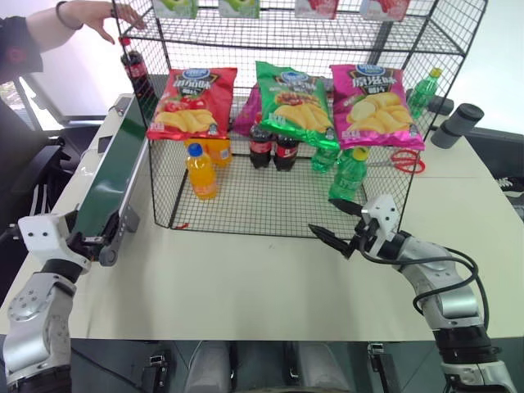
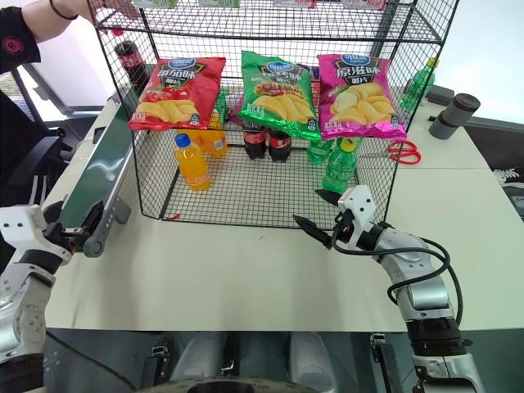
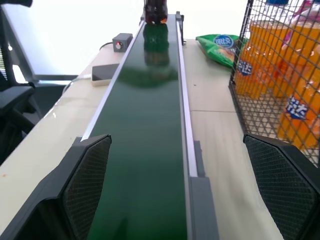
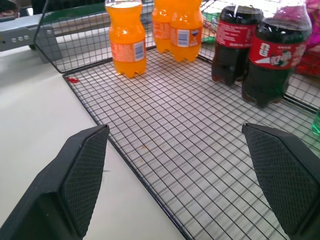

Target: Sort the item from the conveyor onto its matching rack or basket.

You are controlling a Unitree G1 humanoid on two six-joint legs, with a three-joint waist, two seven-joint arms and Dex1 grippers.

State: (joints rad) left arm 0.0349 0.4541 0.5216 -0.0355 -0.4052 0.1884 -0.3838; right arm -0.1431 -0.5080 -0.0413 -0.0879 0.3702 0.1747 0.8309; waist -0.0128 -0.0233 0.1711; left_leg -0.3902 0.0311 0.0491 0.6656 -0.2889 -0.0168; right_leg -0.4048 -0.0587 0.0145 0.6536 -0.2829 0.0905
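Cola bottle (image 3: 156, 11) stands far up the conveyor (image 3: 145, 150), well beyond spread left jaws.

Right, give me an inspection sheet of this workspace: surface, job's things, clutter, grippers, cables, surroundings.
Surface: pale table, bare in front of the rack.
Job's things: cola bottle upright at the far end of the conveyor; black wire rack holds two cola bottles, orange-drink bottles, green bottles and hung crisp bags.
Clutter: red scissors and a grey cylinder right of the rack.
Grippers: left gripper open, facing along the belt; right gripper open at the rack's front edge; both hold nothing.
Cables: black cable looped on the right arm.
Surroundings: a person's hand on the rack's top corner.
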